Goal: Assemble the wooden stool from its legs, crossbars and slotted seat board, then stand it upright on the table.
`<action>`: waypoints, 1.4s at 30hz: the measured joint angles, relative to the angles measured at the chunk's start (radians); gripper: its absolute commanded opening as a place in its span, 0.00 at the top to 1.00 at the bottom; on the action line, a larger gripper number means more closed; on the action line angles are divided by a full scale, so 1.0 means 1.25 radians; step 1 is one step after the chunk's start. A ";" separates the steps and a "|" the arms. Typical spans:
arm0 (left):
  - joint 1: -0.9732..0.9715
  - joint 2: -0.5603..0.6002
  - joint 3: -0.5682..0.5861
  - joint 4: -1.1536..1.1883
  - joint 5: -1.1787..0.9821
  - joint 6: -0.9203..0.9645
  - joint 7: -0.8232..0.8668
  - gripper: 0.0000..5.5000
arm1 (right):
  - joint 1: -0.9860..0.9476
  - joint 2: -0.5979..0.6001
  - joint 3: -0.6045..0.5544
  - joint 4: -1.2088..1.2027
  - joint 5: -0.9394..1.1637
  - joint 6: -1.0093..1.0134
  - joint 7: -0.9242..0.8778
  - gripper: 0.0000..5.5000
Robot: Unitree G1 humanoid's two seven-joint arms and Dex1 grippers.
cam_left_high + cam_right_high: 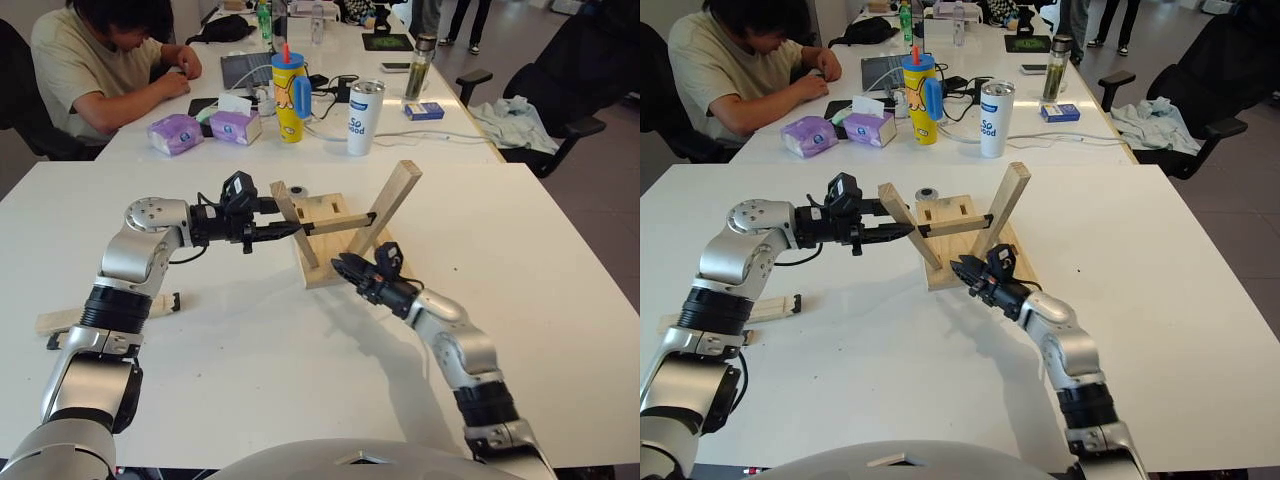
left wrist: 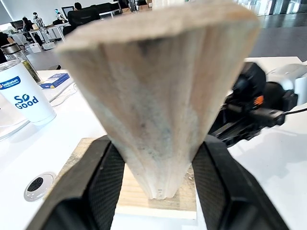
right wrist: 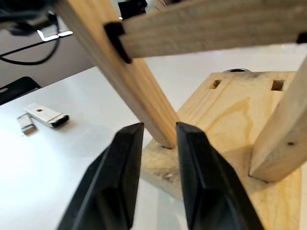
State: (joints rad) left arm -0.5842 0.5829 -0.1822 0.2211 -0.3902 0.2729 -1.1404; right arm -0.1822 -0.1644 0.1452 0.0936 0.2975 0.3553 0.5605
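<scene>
The slotted seat board [image 1: 322, 272] lies flat on the white table. Two legs rise from it, splayed apart: a left leg [image 1: 290, 215] and a right leg [image 1: 395, 200], with a crossbar [image 1: 338, 226] joining them. My left gripper [image 1: 288, 230] is shut on the left leg [image 2: 158, 96], one finger [image 2: 96, 187] pressed on each side. My right gripper [image 1: 345, 268] hovers at the board's near edge, by the foot of the left leg [image 3: 144, 100]. Its fingers [image 3: 120, 182] stand a little apart and hold nothing. Two free slots [image 3: 276, 85] show in the board.
Loose wooden parts [image 1: 60, 320] [image 1: 770, 308] lie near the table's left edge, under my left arm. A second table behind holds a white tumbler [image 1: 364, 117], a yellow cup [image 1: 288, 98] and tissue packs [image 1: 175, 133]. A round grommet [image 1: 928, 192] sits behind the board.
</scene>
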 measured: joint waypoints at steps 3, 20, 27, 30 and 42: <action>-0.002 0.003 -0.013 0.007 0.021 -0.003 -0.006 0.52 | -0.031 0.025 0.035 0.086 -0.057 -0.009 -0.038 0.99; 0.003 0.050 0.417 -0.265 -0.511 0.296 0.222 0.30 | -0.057 -0.006 0.100 0.057 -0.105 0.005 -0.034 1.00; -0.091 -0.208 0.186 -0.357 -0.370 0.246 0.591 0.30 | -0.053 0.006 0.104 0.059 -0.105 0.012 -0.039 1.00; -0.009 -0.221 0.051 -0.318 -0.221 0.217 0.649 0.30 | -0.057 0.005 0.107 0.064 -0.106 0.016 -0.039 1.00; -0.158 -0.237 0.245 -0.411 -0.013 0.038 0.869 0.30 | -0.054 0.032 0.108 0.083 -0.105 0.008 -0.056 1.00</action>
State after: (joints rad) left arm -0.7820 0.2868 0.1241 -0.2931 -0.4066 0.3199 -0.0545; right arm -0.2502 -0.1241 0.2805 0.1977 0.1660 0.3649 0.4902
